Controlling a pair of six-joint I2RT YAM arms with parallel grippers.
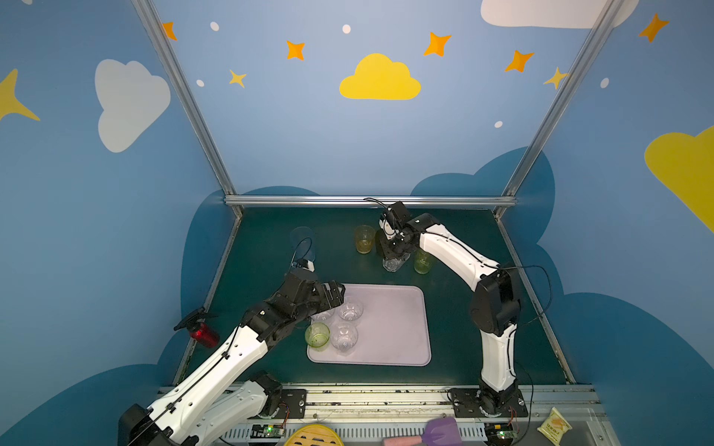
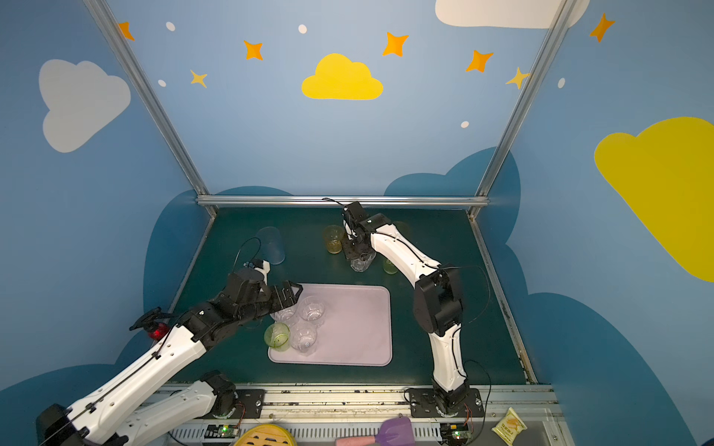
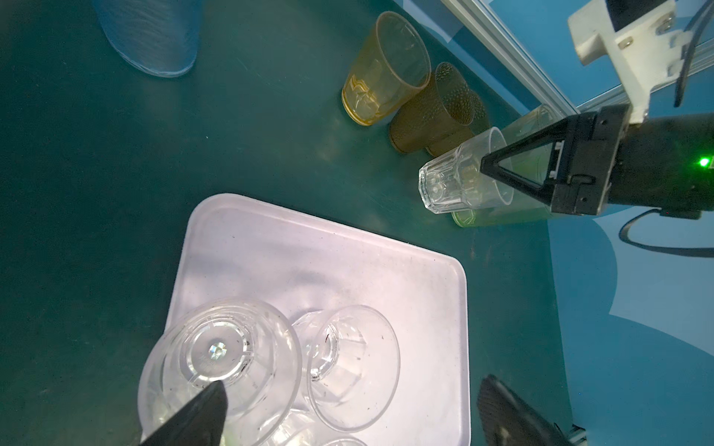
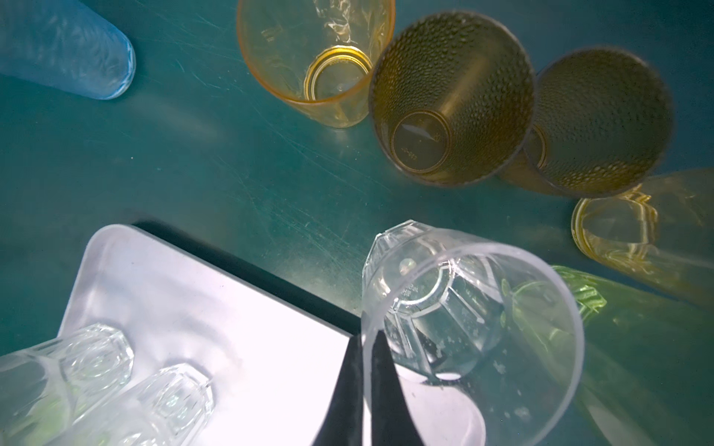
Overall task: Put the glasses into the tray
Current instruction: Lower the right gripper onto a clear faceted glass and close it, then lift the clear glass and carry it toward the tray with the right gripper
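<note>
Short clear faceted glass (image 4: pixel 463 309), rim-pinched in the right gripper (image 4: pixel 363 347), could slip or knock the tall yellow-green glass (image 1: pixel 422 263) just right of it; left gripper (image 1: pixel 333 295) gapes open.

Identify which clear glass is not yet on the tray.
The clear glass pinched at its rim by the right arm's fingers; the other three stand on the tray.
</note>
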